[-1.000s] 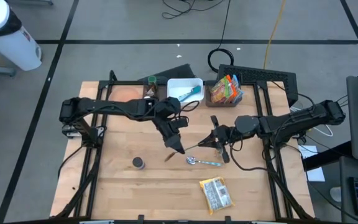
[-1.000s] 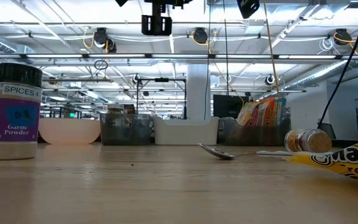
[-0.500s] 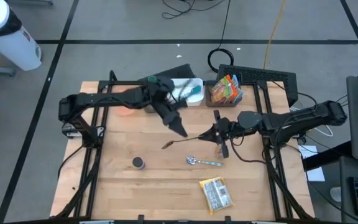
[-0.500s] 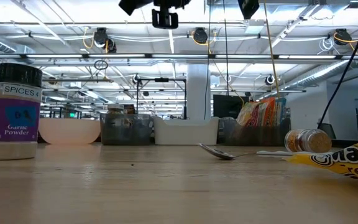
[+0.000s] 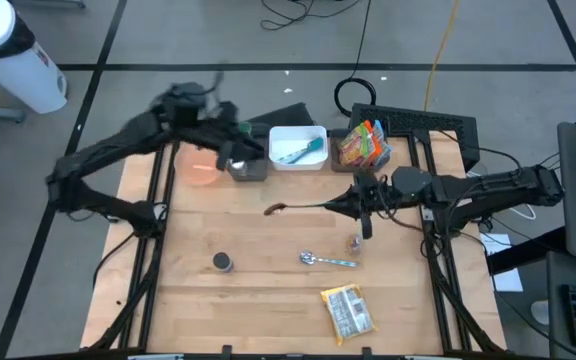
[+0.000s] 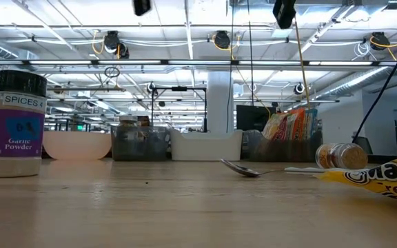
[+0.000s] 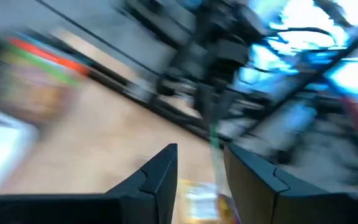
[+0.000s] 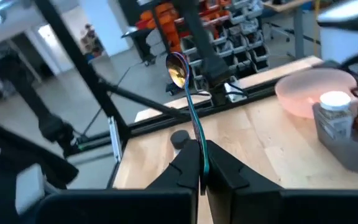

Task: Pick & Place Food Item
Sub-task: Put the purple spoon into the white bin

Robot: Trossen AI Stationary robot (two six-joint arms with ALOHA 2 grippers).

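Observation:
A spoon with a gold-brown bowl (image 5: 273, 209) and a thin shiny handle hangs above the middle of the table, and my right gripper (image 5: 352, 205) is shut on it. In the right wrist view the spoon's bowl (image 8: 178, 67) stands out ahead of the fingers. My left gripper (image 5: 240, 152) is up over the table's far left, by the grey bin (image 5: 249, 167). It is open, with nothing between its fingers (image 7: 160, 174). A yellow snack packet (image 5: 349, 311) lies flat near the front edge. My right gripper pinches the spoon's handle (image 8: 196, 138) near its free end between its two fingers. The fingers come about level from the table's right, in line with the handle. The spoon is lifted clear of the table and reaches out toward the left, bowl foremost.
A second spoon (image 5: 326, 260), a small bottle on its side (image 5: 354, 242) and a spice jar (image 5: 224, 262) lie on the wood. Along the far edge are a pink bowl (image 5: 200, 170), a white tray (image 5: 298, 146) and a bin of snack packets (image 5: 363, 148).
My left gripper was shut at the spoon's bowl end; it has opened, let go, risen and swung fast toward the table's far left. My right gripper has kept the handle, rolled, and carried the spoon a little up and toward the far edge.

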